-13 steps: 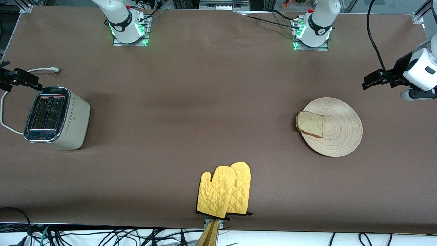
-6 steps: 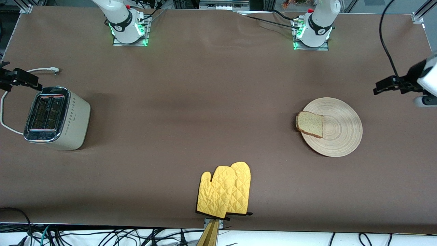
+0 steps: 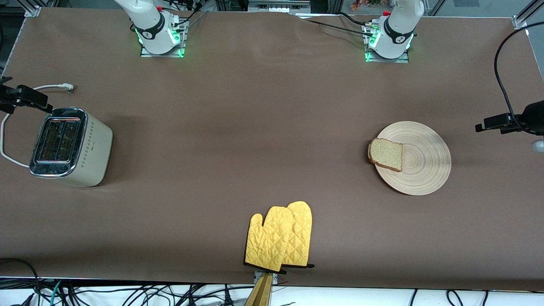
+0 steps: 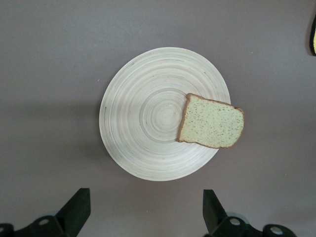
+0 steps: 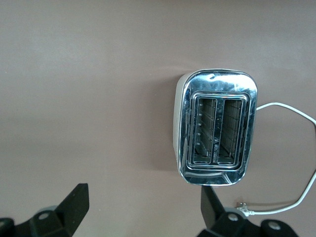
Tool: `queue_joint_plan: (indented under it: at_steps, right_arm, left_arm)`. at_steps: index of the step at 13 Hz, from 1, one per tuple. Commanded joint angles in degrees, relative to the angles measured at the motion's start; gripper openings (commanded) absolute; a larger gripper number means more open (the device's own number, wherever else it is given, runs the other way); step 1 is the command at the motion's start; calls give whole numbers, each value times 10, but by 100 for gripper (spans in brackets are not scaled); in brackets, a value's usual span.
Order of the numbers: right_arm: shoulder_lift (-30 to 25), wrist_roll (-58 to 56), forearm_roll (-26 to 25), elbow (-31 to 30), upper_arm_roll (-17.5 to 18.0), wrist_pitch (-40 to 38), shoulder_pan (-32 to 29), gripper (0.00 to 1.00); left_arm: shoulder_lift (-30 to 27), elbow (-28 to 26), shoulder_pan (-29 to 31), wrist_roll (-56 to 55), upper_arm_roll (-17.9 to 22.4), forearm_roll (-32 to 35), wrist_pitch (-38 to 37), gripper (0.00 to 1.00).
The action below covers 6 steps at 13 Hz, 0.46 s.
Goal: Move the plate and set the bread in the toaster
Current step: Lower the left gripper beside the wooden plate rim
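Note:
The pale wooden plate [image 3: 420, 163] lies on the brown table toward the left arm's end. The bread [image 3: 385, 154] lies on the plate's rim on the side toward the right arm's end, overhanging a little. Both show in the left wrist view: plate [image 4: 143, 113], bread [image 4: 211, 128]. My left gripper [image 3: 493, 123] hangs open and empty in the air over the table's end beside the plate [image 4: 143, 210]. The cream toaster [image 3: 70, 146] stands at the right arm's end, slots empty [image 5: 217, 128]. My right gripper [image 3: 29, 97] [image 5: 142, 205] waits open and empty beside the toaster.
A pair of yellow oven mitts [image 3: 280, 238] lies at the table's edge nearest the front camera, midway along it. The toaster's white cord [image 3: 8, 157] loops round to a plug [image 3: 66, 87] lying on the table. The two arm bases [image 3: 159, 34] stand along the top edge.
My left gripper has moved toward the left arm's end of the table, so the arm is mostly out of the front view. The right gripper, plate, bread and toaster have not moved.

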Motion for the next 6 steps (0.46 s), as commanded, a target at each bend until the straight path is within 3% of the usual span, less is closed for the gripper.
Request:
queue_joint_plan:
  at_steps: [1,4,6]
  right_arm:
    - [8,-9,-1,14,1,-3,-5,100]
    - [8,-9,0,14,1,-3,-5,100]
    - [8,-9,-1,14,1,-3,-5,100]
  left_arm:
    - [57,8,50,91,-9,-34,28,100]
    - [132,15,117,224,-33,-61,50,100]
    - [182,22,170,246,-76,-74,52,100]
